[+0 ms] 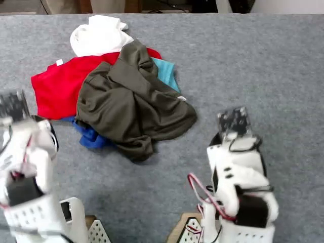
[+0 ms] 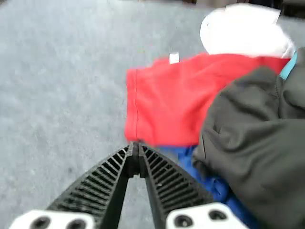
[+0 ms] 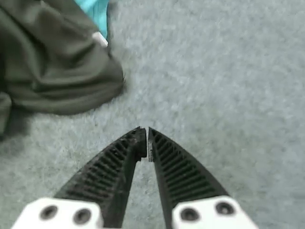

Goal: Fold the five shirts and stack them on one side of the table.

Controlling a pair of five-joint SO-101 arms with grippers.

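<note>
A loose heap of shirts lies on the grey table. The dark olive shirt (image 1: 131,104) is on top, over a red shirt (image 1: 58,83), a white shirt (image 1: 98,35), a teal shirt (image 1: 166,72) and a blue shirt (image 1: 91,135). My left gripper (image 2: 135,149) is shut with nothing in it, hovering just short of the red shirt's (image 2: 171,102) hem, with the blue shirt (image 2: 209,183) and olive shirt (image 2: 257,138) beside it. My right gripper (image 3: 144,136) is shut and empty above bare table, apart from the olive shirt's (image 3: 52,62) edge and the teal shirt (image 3: 95,12).
Both white arms (image 1: 28,167) (image 1: 238,172) stand at the table's near edge. The grey table (image 1: 253,66) is bare to the right of the heap and along the front.
</note>
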